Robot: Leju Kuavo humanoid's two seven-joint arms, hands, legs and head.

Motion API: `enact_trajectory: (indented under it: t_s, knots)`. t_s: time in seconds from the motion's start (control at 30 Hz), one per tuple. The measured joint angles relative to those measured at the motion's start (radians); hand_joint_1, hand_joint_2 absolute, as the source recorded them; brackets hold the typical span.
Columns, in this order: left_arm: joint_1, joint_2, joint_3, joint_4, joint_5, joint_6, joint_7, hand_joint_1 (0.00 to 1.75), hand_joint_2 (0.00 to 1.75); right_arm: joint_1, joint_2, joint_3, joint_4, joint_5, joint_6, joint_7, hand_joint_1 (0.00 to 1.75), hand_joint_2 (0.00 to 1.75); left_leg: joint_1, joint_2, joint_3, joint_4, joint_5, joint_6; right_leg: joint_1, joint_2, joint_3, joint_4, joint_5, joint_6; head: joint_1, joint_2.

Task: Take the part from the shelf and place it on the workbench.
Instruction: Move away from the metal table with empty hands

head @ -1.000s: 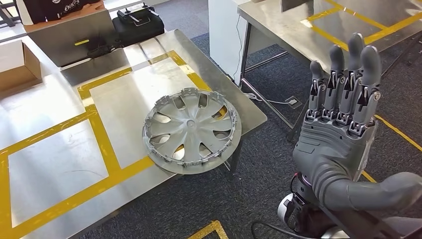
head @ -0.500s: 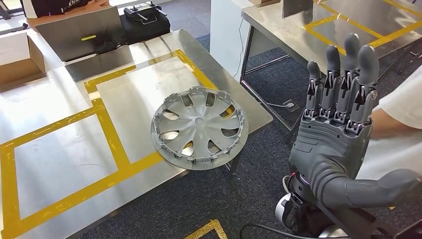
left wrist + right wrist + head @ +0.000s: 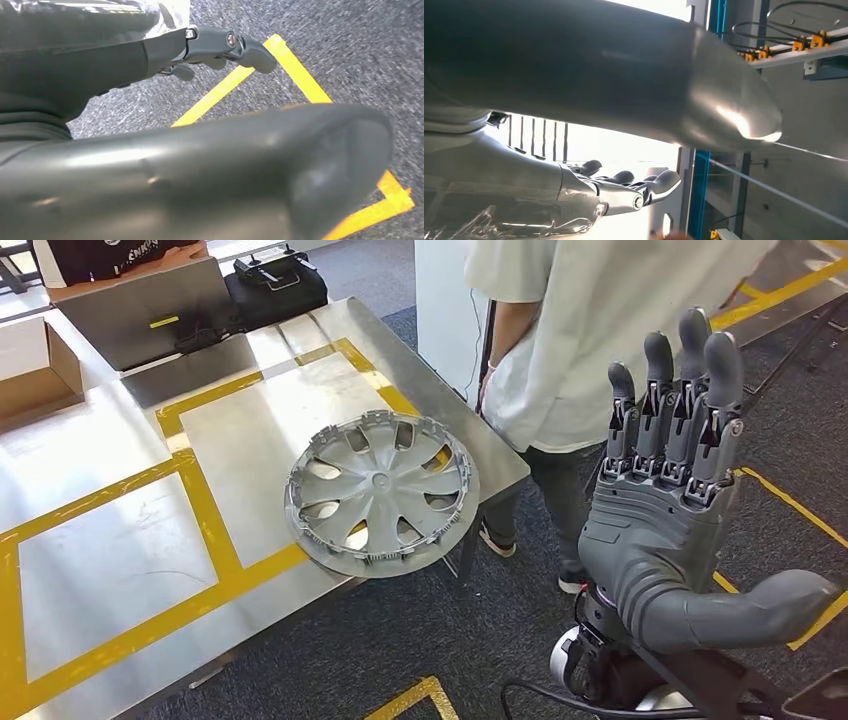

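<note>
Silver plastic spoked wheel cover [image 3: 383, 495] lay flat, overhanging steel workbench [image 3: 110, 540] edge | my right hand [image 3: 665, 500] empty, fingers straight, beside the bench | judged: clear slowly, person [image 3: 590, 330] near.

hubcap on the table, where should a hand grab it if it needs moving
Probably the rim of the hubcap where it overhangs the table edge nearest the robot. It lies flat, so fingers can only get under it there; the open right hand is on that side.

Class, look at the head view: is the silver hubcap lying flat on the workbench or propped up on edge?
Flat. The hubcap lies face-down on the workbench, its rim against the metal top, near the table's edge.
</note>
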Motion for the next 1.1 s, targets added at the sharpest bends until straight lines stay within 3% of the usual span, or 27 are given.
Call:
enact_trajectory:
  t_s: [0.03, 0.07, 0.1, 0.17, 0.23, 0.37, 0.43, 0.5, 0.57, 0.6, 0.63, 0.7, 0.73, 0.77, 0.83, 0.9, 0.93, 1.03, 1.07, 1.1]
  knots:
    - [0.001, 0.001, 0.000, 0.000, 0.000, 0.000, 0.000, 0.00, 0.00, 0.000, 0.001, 0.000, 0.001, -0.001, 0.001, -0.001, 0.00, 0.00, 0.001, 0.000, -0.021, 0.056, -0.022, -0.002, 0.001, -0.001, -0.003, 0.000, 0.001, -0.001, 0.000, 0.000]
    - [0.001, 0.001, 0.000, 0.000, 0.000, 0.000, 0.000, 0.00, 0.00, 0.001, 0.001, 0.000, 0.002, -0.001, 0.001, -0.002, 0.00, 0.00, 0.001, 0.000, -0.028, 0.083, -0.026, -0.002, 0.001, -0.002, -0.004, 0.001, 0.002, -0.001, -0.001, 0.000]
    - [0.002, 0.002, 0.000, 0.000, 0.001, 0.000, 0.000, 0.00, 0.00, 0.001, 0.001, 0.000, 0.004, -0.002, 0.001, -0.003, 0.00, 0.00, 0.001, 0.000, -0.017, 0.072, -0.010, -0.001, 0.001, -0.002, -0.005, 0.002, 0.003, -0.001, -0.001, 0.000]
    - [0.001, 0.004, 0.000, 0.000, 0.001, 0.000, 0.000, 0.00, 0.00, 0.001, 0.002, 0.000, 0.005, -0.002, 0.002, -0.005, 0.00, 0.00, 0.001, 0.000, 0.047, -0.047, 0.056, 0.005, 0.001, -0.002, -0.005, 0.004, 0.005, 0.002, -0.001, 0.000]
    - [0.000, 0.005, 0.000, 0.000, 0.001, 0.000, -0.001, 0.00, 0.00, 0.000, 0.003, 0.000, 0.006, -0.004, 0.002, -0.006, 0.00, 0.00, -0.002, -0.001, 0.101, -0.161, 0.095, 0.014, 0.004, -0.001, -0.009, 0.006, 0.008, 0.010, -0.001, 0.000]
    - [0.001, 0.005, 0.000, 0.000, 0.002, 0.001, -0.002, 0.00, 0.00, 0.000, 0.004, 0.000, 0.008, -0.007, 0.003, -0.008, 0.00, 0.00, -0.005, -0.001, 0.105, -0.200, 0.106, 0.033, 0.004, 0.000, -0.021, 0.005, 0.018, 0.037, 0.000, 0.000]
    - [0.000, 0.004, 0.000, 0.000, 0.002, 0.002, -0.002, 0.00, 0.00, -0.001, 0.004, -0.001, 0.009, -0.008, 0.003, -0.009, 0.00, 0.00, -0.001, 0.001, 0.098, -0.208, 0.119, 0.044, 0.003, 0.001, -0.040, 0.049, -0.022, 0.047, 0.004, 0.000]
    - [-0.001, 0.004, 0.000, 0.000, 0.002, 0.003, -0.003, 0.00, 0.00, 0.000, 0.004, -0.001, 0.011, -0.010, 0.003, -0.010, 0.00, 0.00, -0.001, 0.003, 0.088, -0.208, 0.126, 0.051, 0.002, 0.002, -0.084, 0.167, -0.098, 0.053, 0.008, 0.000]
    - [-0.001, 0.004, 0.000, 0.000, 0.002, 0.003, -0.003, 0.00, 0.00, 0.000, 0.004, -0.001, 0.013, -0.012, 0.004, -0.012, 0.00, 0.00, -0.003, 0.004, 0.076, -0.203, 0.132, 0.053, 0.001, 0.003, -0.111, 0.263, -0.138, 0.056, 0.010, 0.000]
    - [-0.001, 0.004, 0.000, 0.000, 0.003, 0.003, -0.003, 0.00, 0.00, 0.001, 0.004, -0.001, 0.015, -0.013, 0.004, -0.012, 0.00, 0.00, -0.004, 0.004, 0.072, -0.201, 0.134, 0.053, 0.001, 0.003, -0.101, 0.261, -0.130, 0.056, 0.010, 0.000]
    - [0.000, 0.004, 0.000, 0.000, 0.003, 0.003, -0.003, 0.00, 0.00, 0.001, 0.004, -0.001, 0.016, -0.014, 0.005, -0.013, 0.00, 0.00, -0.004, 0.004, 0.069, -0.198, 0.135, 0.052, 0.002, 0.003, -0.072, 0.221, -0.107, 0.054, 0.010, 0.000]
    - [-0.001, 0.004, 0.000, 0.000, 0.003, 0.003, -0.004, 0.00, 0.00, 0.000, 0.004, -0.001, 0.017, -0.019, 0.005, -0.016, 0.00, 0.00, -0.007, 0.004, 0.064, -0.193, 0.137, 0.048, 0.004, 0.003, 0.009, 0.086, -0.054, 0.047, 0.010, 0.000]
    - [-0.001, 0.004, 0.000, 0.000, 0.003, 0.003, -0.004, 0.00, 0.00, 0.000, 0.004, -0.001, 0.018, -0.021, 0.005, -0.019, 0.00, 0.00, -0.009, 0.004, 0.060, -0.189, 0.139, 0.044, 0.005, 0.003, 0.036, 0.034, -0.041, 0.041, 0.010, 0.000]
    - [-0.002, 0.004, 0.000, 0.000, 0.003, 0.003, -0.004, 0.00, 0.00, 0.001, 0.004, -0.001, 0.018, -0.022, 0.005, -0.021, 0.00, 0.00, -0.010, 0.004, 0.055, -0.187, 0.142, 0.038, 0.007, 0.004, 0.049, 0.004, -0.036, 0.035, 0.010, 0.000]
    - [-0.003, 0.004, 0.000, 0.000, 0.003, 0.003, -0.005, 0.00, 0.00, 0.002, 0.004, -0.001, 0.018, -0.025, 0.006, -0.026, 0.00, 0.00, -0.010, 0.004, 0.047, -0.185, 0.150, 0.026, 0.009, 0.006, 0.044, -0.006, -0.033, 0.022, 0.010, 0.000]
    - [-0.002, 0.004, 0.000, 0.000, 0.003, 0.003, -0.005, 0.00, 0.00, 0.003, 0.005, -0.001, 0.018, -0.027, 0.006, -0.027, 0.00, 0.00, -0.009, 0.004, 0.040, -0.175, 0.137, 0.014, 0.005, 0.003, 0.037, -0.009, -0.022, 0.008, 0.009, 0.000]
    - [-0.002, 0.004, 0.000, 0.000, 0.003, 0.003, -0.005, 0.00, 0.00, 0.003, 0.006, -0.001, 0.018, -0.027, 0.006, -0.028, 0.00, 0.00, -0.008, 0.003, 0.031, -0.150, 0.111, 0.008, 0.003, 0.001, 0.033, -0.012, -0.017, 0.001, 0.006, 0.000]
    - [-0.002, 0.005, 0.000, 0.000, 0.003, 0.003, -0.004, 0.00, 0.00, 0.005, 0.009, -0.001, 0.020, -0.031, 0.007, -0.030, 0.00, 0.00, -0.003, 0.003, -0.028, 0.026, 0.000, -0.004, 0.002, -0.005, 0.016, -0.011, -0.003, -0.007, 0.000, 0.000]
    - [-0.002, 0.005, 0.000, 0.000, 0.003, 0.004, -0.004, 0.00, 0.00, 0.006, 0.009, -0.001, 0.021, -0.032, 0.007, -0.031, 0.00, 0.00, -0.002, 0.003, -0.038, 0.071, -0.018, -0.006, 0.002, -0.006, 0.010, -0.010, 0.001, -0.007, 0.000, 0.000]
    - [-0.002, 0.006, 0.000, 0.000, 0.004, 0.004, -0.004, 0.00, 0.00, 0.007, 0.009, -0.001, 0.021, -0.032, 0.007, -0.032, 0.00, 0.00, -0.002, 0.003, -0.033, 0.081, -0.017, -0.006, 0.002, -0.006, 0.003, -0.008, 0.004, -0.006, 0.000, 0.000]
